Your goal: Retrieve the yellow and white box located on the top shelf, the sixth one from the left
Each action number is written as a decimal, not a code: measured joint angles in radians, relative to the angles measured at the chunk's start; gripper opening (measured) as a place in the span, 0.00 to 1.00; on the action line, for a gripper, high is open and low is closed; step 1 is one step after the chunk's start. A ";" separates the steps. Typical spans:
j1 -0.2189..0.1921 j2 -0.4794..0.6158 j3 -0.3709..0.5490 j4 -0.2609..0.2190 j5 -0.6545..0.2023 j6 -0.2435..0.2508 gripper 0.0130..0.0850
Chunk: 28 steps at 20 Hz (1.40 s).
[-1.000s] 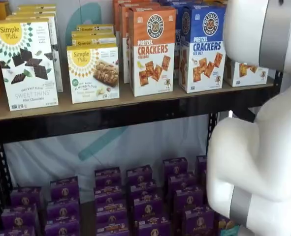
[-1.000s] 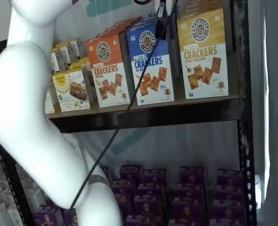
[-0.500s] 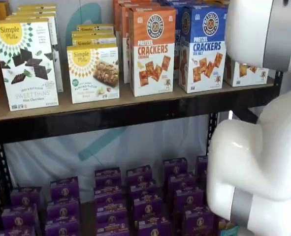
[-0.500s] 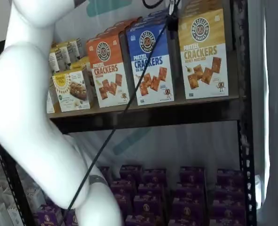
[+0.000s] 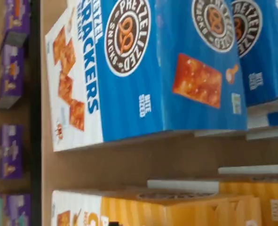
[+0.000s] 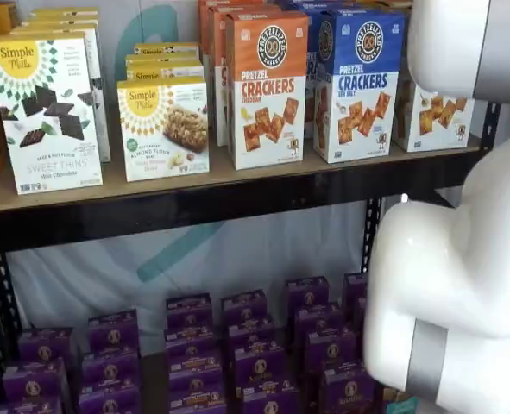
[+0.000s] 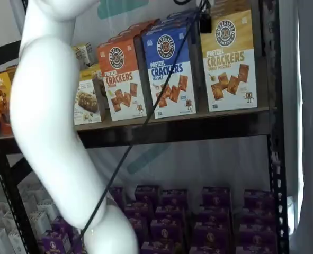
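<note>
- The gripper (image 7: pixel 204 21) hangs at the upper corner of the yellow and white box (image 7: pixel 228 61), in a shelf view; only a dark tip shows, though its fingers stand wide apart.
- That box stands upright on the top shelf (image 7: pixel 167 128), just beside the blue carton (image 7: pixel 169 71).
- Purple boxes (image 7: pixel 172 217) fill the level beneath the shelf.
- A pale sheet hangs behind.

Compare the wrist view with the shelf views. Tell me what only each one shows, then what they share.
Only the wrist view shows the top faces of the blue box and the yellow and white box, with more boxes lined up behind them.

Only the shelf views show the arm, its cable, the orange box and the cookie boxes.

Both show the blue and yellow boxes, the top shelf and the purple boxes below.
</note>
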 joint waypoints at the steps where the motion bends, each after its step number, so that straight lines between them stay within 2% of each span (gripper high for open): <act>1: 0.009 0.015 -0.022 -0.024 0.014 0.006 1.00; 4: 0.043 0.071 -0.101 -0.106 0.071 0.030 1.00; 5: 0.049 0.086 -0.121 -0.119 0.087 0.036 1.00; 12: 0.072 0.133 -0.170 -0.145 0.092 0.053 1.00; 16: 0.094 0.137 -0.167 -0.196 0.079 0.055 1.00; 21: 0.115 0.130 -0.146 -0.239 0.079 0.061 1.00; 24: 0.121 0.139 -0.161 -0.257 0.110 0.069 1.00; 28: 0.132 0.175 -0.229 -0.300 0.198 0.080 1.00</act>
